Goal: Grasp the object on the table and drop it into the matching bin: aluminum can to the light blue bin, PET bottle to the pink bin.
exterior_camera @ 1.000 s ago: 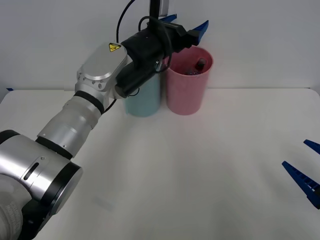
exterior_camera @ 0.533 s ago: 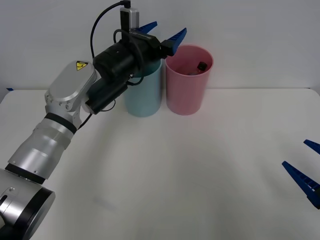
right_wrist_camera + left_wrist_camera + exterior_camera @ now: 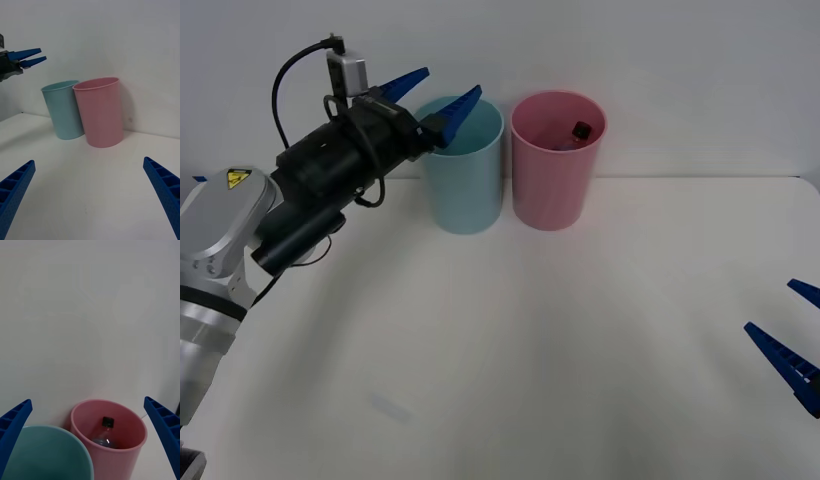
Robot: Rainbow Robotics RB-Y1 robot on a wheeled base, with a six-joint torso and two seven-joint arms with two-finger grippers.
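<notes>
The PET bottle [image 3: 576, 135] [image 3: 106, 432], clear with a black cap, lies tilted inside the pink bin [image 3: 556, 190] [image 3: 123, 457] [image 3: 100, 112] at the back of the table [image 3: 510, 350]. Beside it on the left stands the light blue bin [image 3: 468, 190] [image 3: 48, 453] [image 3: 64, 110]. My left gripper [image 3: 435, 95] [image 3: 30, 57] hangs open and holds nothing, just above the far left rim of the light blue bin. At the table's right edge my right gripper [image 3: 785, 335] hangs open well above the table, well away from both bins.
A plain white wall rises right behind the two bins. My left arm [image 3: 270, 210] reaches across the table's back left part. The white tabletop stretches wide in front of the bins.
My open left gripper has drawn back leftward, from above the pink bin to above the light blue bin's left rim. The bottle stays in the pink bin. The right arm has not moved.
</notes>
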